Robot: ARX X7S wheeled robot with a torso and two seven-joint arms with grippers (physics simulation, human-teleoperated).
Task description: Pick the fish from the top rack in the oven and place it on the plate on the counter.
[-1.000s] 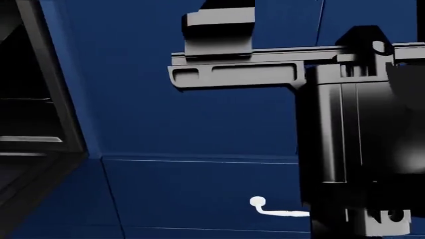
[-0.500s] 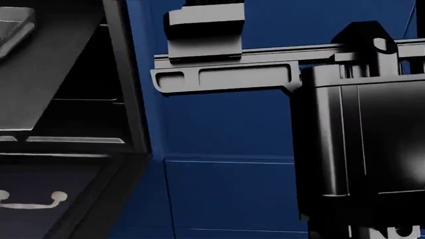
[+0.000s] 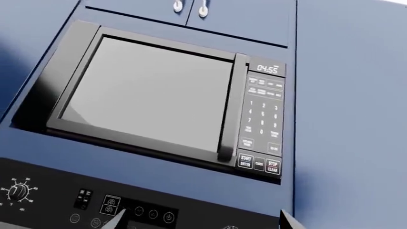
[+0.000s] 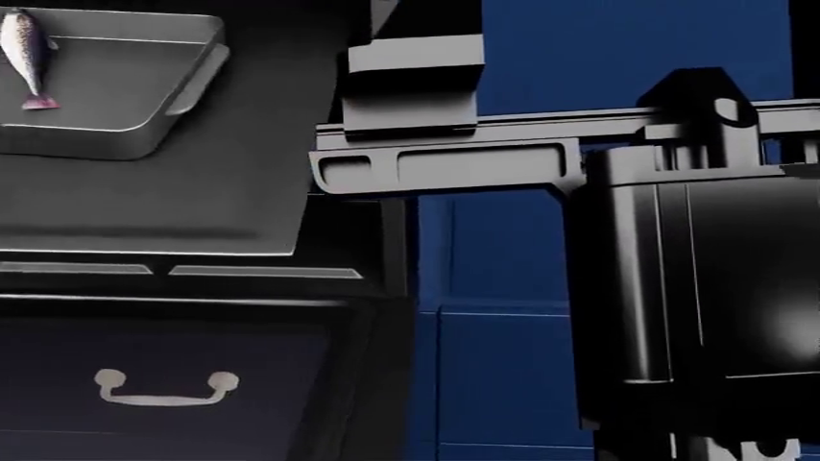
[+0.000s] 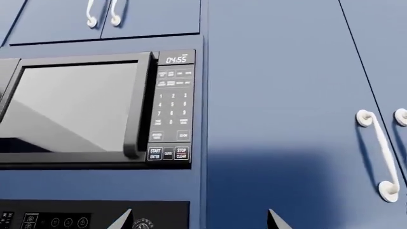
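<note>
**A:** Where's the fish sitting?

**B:** Upper left corner of the head view. It lies in a shiny metal tray, head just inside the frame's top edge, pinkish tail pointing down. The tray sits on the rack, a flat dark grey shelf inside the oven.

**A:** And under that?

**B:** Lower left there's a dark panel with a white handle. Moving right, a strip of navy cabinet shows past the oven's edge.

**A:** What's the big black lump on the right?

**B:** That's the right arm, right up against the camera, with a grey bar-shaped piece sticking out toward centre frame. It's nowhere near the fish.

**A:** Grippers?

**B:** Left gripper: the left wrist view only catches two fingertip points at the bottom edge, set well apart, nothing between them. Behind them is a microwave reading 04:55, plus the oven's knob panel lower left. Right gripper: same deal, two tips spread wide at the bottom, holding nothing, facing the microwave and blue cabinet doors with white handles at right.

**A:** Plate, counter?

**B:** Can't see either in any view.
</note>
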